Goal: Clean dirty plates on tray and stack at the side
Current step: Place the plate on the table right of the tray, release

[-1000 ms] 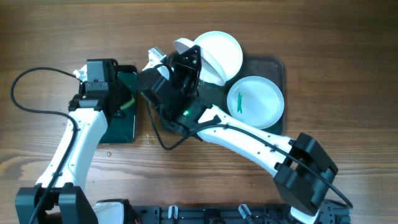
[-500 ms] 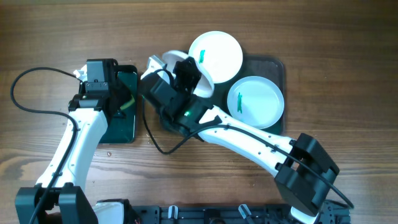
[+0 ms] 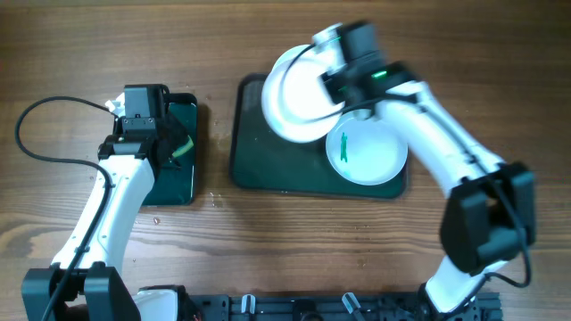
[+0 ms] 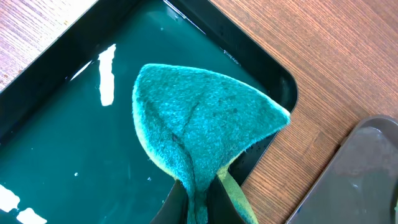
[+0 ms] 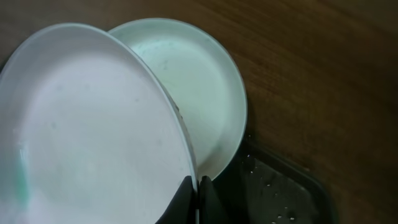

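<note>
The right fingers (image 5: pixel 208 202) pinch a plate (image 5: pixel 93 124), apparently tilted, over the tray (image 3: pixel 259 169).

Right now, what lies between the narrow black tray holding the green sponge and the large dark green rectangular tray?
Only a bare strip of brown wooden table, seen in the overhead view.

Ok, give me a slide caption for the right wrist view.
Right gripper pinching a tilted white plate by its rim, above a second plate and the dark tray.
</note>
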